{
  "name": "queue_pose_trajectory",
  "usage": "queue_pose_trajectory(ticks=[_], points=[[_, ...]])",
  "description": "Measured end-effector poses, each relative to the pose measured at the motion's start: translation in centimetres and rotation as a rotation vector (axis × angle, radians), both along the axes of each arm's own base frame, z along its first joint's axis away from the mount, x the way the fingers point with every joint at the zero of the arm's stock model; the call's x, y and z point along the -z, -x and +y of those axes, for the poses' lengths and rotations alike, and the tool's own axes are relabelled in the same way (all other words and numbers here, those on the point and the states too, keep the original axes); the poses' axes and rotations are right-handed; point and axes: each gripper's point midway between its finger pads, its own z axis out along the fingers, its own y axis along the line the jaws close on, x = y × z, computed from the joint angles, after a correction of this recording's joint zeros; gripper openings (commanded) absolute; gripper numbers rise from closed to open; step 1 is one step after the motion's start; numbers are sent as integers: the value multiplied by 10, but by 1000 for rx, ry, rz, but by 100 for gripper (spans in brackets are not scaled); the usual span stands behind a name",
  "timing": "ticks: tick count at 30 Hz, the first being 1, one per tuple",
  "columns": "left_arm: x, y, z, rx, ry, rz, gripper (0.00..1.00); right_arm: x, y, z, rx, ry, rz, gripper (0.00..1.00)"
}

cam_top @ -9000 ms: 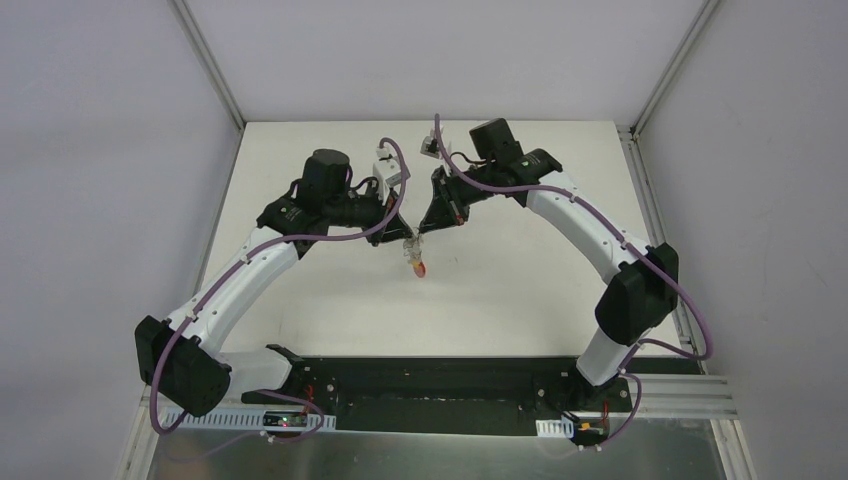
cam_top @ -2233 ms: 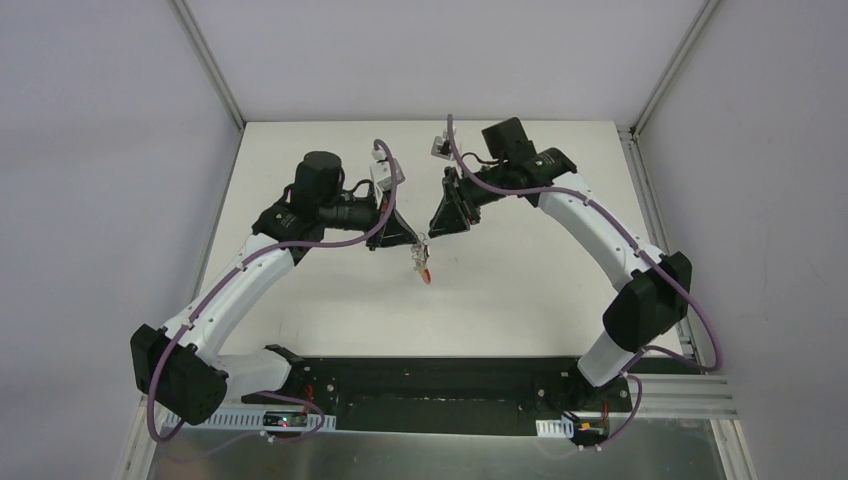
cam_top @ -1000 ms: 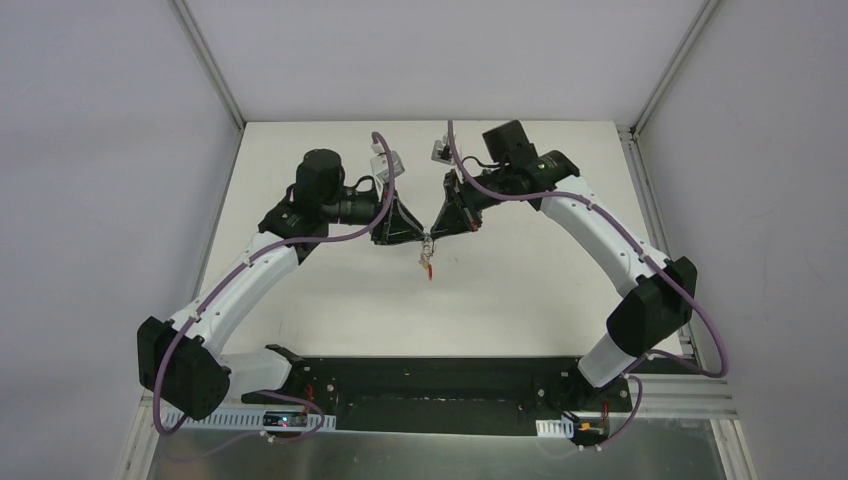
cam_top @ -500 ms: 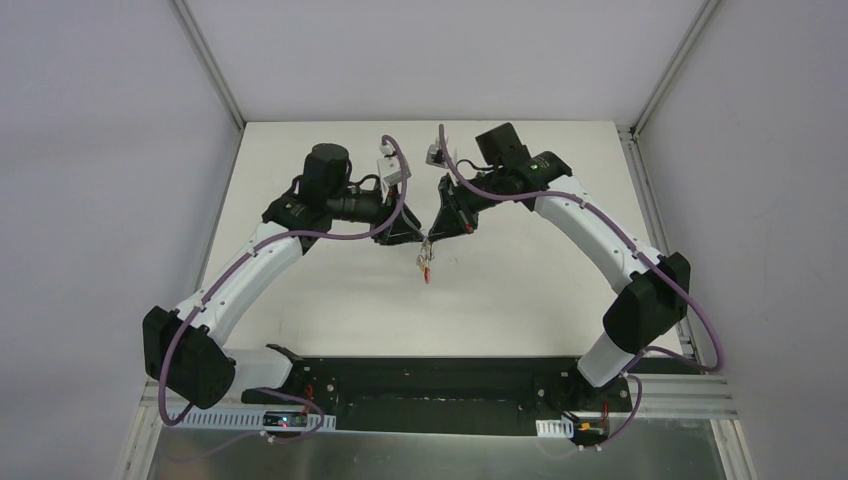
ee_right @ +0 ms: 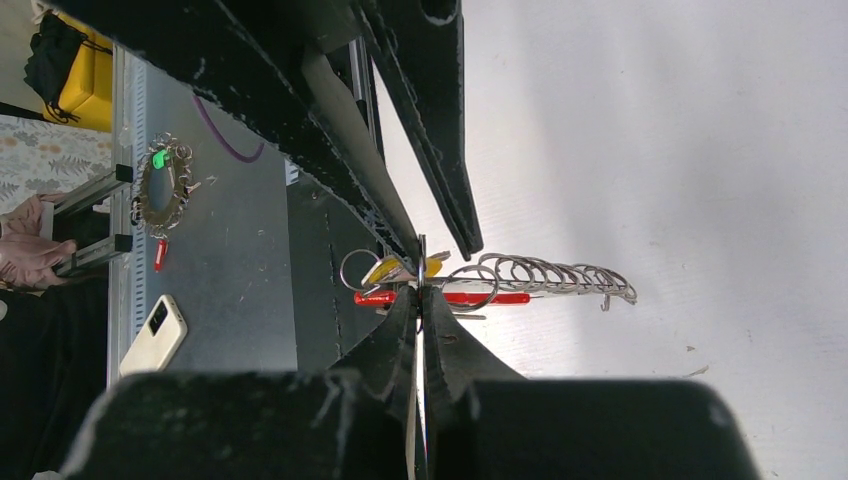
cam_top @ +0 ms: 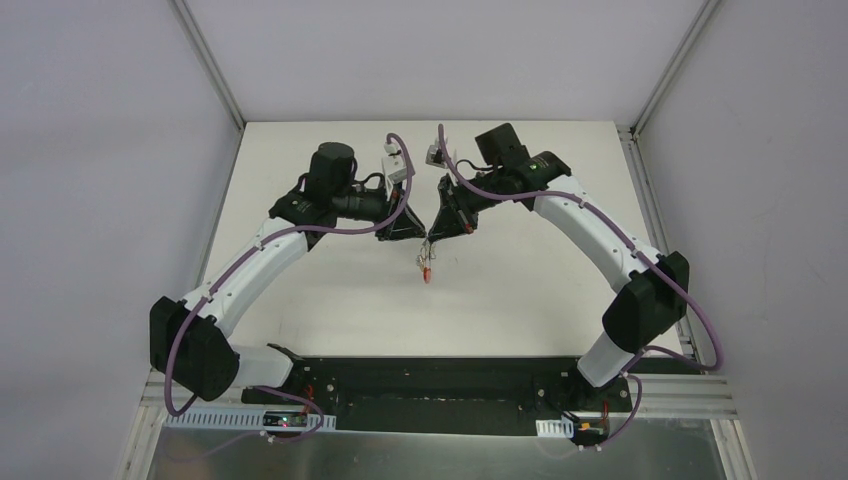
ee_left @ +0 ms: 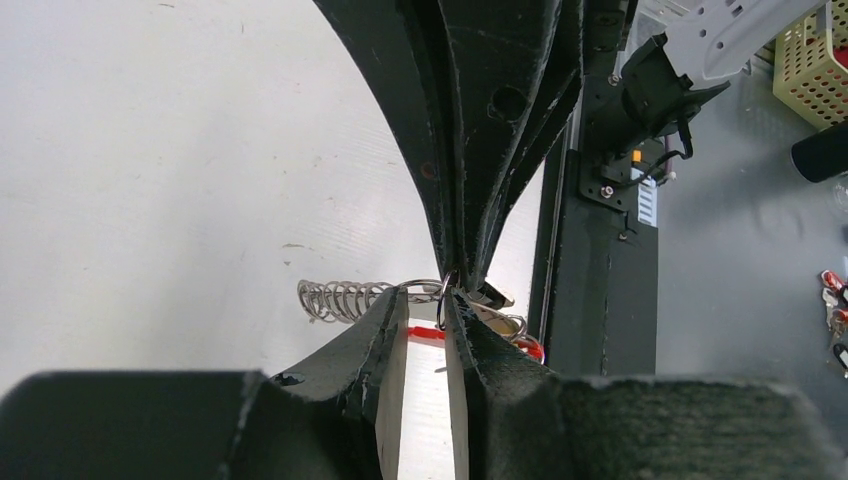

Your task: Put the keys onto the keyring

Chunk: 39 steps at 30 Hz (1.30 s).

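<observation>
The left arm and right arm are showing white links, black joints and trailing purple cables.

Overhead plus wrist views, keyring shared

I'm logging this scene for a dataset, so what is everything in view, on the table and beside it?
Keyring: one, silver loops with red band and yellow tag, at the hands' tips.
Table: one, white, under the arms.
Phone: one, pale, grey surface beside table.
Second key bunch: one, green tag, near the phone.
Basket: one, yellow, off the table.
Left hand: one, black, slightly open, closing at the keyring.
Right hand: one, black, shut, tip at the keyring.
</observation>
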Motion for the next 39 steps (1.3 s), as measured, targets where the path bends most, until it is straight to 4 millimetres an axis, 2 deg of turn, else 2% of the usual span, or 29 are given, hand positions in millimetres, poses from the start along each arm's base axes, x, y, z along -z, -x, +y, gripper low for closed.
queue_pose_trajectory(ticks=[6,12,18,23,28,33,39], points=[[-1,1,-3,5,8,9,19,1,0,0,0,2,3,0],[-3,2,-4,6,16,17,0,3,-2,1,2,6,7,0],[-3,2,-4,8,18,20,0,4,-3,1,8,11,11,1],[-6,0,-5,-29,33,73,0,3,-7,0,29,8,23,19],[-19,-10,-5,-96,128,141,0,-4,-21,-4,70,-36,33,28],[-29,-16,-8,-118,218,183,0,-7,-27,-12,96,-75,56,28],[-37,-14,-11,-105,277,202,0,-20,-24,-16,86,-122,57,27]])
